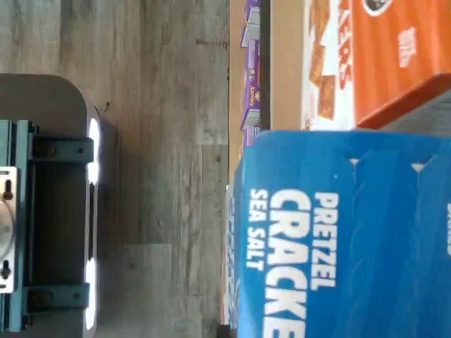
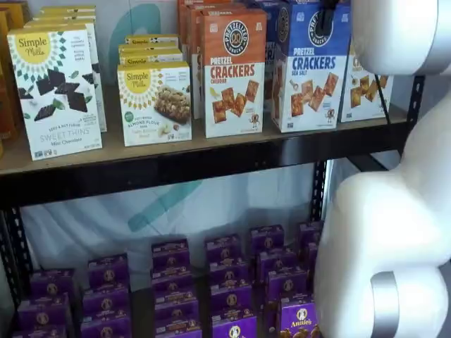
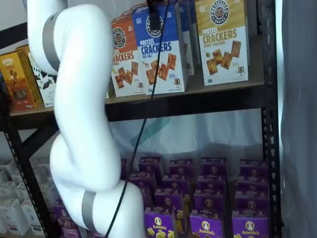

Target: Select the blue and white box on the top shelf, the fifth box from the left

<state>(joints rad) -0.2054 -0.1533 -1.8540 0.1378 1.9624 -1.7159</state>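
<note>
Through the wrist view you see no fingers, only the blue box (image 1: 338, 239) filling the near field, its lettering "PRETZEL CRACKERS SEA SALT" turned sideways. The orange box (image 1: 380, 56) lies just beside it, and purple boxes (image 1: 251, 70) show past the shelf edge over grey plank floor (image 1: 162, 169).

In a shelf view the end effector (image 2: 329, 13) shows only as a dark finger at the picture's upper edge, in front of the blue box's (image 2: 310, 67) logo; you cannot tell how far it is open or whether it touches. The box stands upright on the top shelf (image 2: 176, 158), blue above, white below, brown crackers pictured, with the orange box (image 2: 234, 74) just beside it. The white arm (image 2: 394, 211) covers the right side.

In a shelf view the end effector (image 3: 154, 17) hangs as one black finger with a cable (image 3: 143, 124) before the blue box (image 3: 159, 54), between the orange (image 3: 124, 57) and yellow box (image 3: 223, 42).
</note>
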